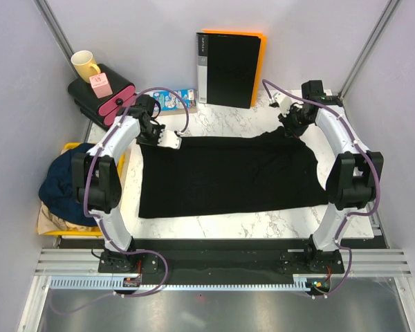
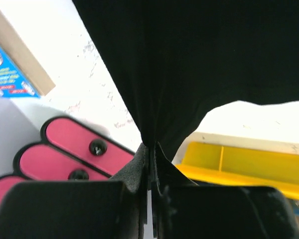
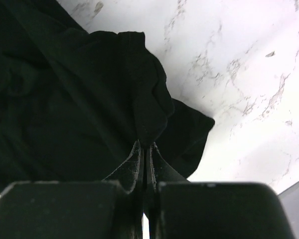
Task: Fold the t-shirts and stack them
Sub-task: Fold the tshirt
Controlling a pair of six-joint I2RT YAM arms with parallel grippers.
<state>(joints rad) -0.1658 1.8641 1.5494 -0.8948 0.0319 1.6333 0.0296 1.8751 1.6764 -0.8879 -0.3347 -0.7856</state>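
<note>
A black t-shirt [image 1: 228, 176] lies spread across the marble table. My left gripper [image 1: 160, 136] is shut on its far left corner; the left wrist view shows the cloth [image 2: 189, 59] pinched between the jaws [image 2: 150, 147]. My right gripper [image 1: 290, 128] is shut on its far right corner; the right wrist view shows bunched black cloth [image 3: 89, 89] pinched at the tips [image 3: 145, 144]. A dark navy t-shirt [image 1: 62, 181] lies heaped over a tan one [image 1: 54, 220] in the yellow bin at the left.
A yellow bin [image 1: 47, 227] sits off the table's left edge. A black binder with orange back [image 1: 229, 68] stands against the far wall. A black and pink case [image 1: 104, 97] with a yellow mug [image 1: 85, 66] and a blue packet [image 1: 176, 99] sit at the far left.
</note>
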